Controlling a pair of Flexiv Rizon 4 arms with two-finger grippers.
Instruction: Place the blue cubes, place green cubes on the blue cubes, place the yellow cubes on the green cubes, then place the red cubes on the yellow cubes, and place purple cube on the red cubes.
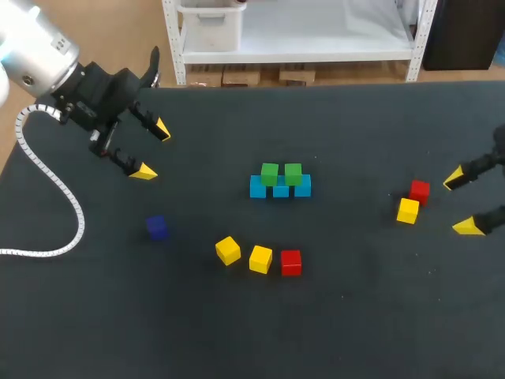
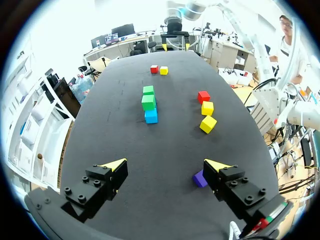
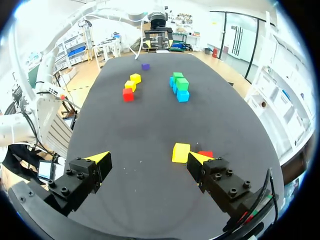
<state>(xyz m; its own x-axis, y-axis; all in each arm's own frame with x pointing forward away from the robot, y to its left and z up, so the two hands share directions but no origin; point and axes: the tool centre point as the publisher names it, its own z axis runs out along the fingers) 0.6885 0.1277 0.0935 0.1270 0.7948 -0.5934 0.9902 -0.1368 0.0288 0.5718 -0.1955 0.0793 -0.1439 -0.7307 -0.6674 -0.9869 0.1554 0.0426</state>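
Three blue cubes (image 1: 280, 189) stand in a row at mid-table, with two green cubes (image 1: 281, 174) on top of them. In front lie two yellow cubes (image 1: 245, 254) and a red cube (image 1: 291, 262). A purple cube (image 1: 157, 227) sits to the left, just beside one finger of my open left gripper (image 2: 165, 165), which hovers at the back left (image 1: 153, 151). Another yellow cube (image 1: 408, 211) and red cube (image 1: 419, 190) lie at the right. My right gripper (image 1: 461, 204) is open beside them; that yellow cube (image 3: 181, 152) lies just ahead between its fingers.
The dark table (image 1: 379, 316) has bare room along the front and at the back right. A white cable (image 1: 55, 189) loops from my left arm over the table's left side.
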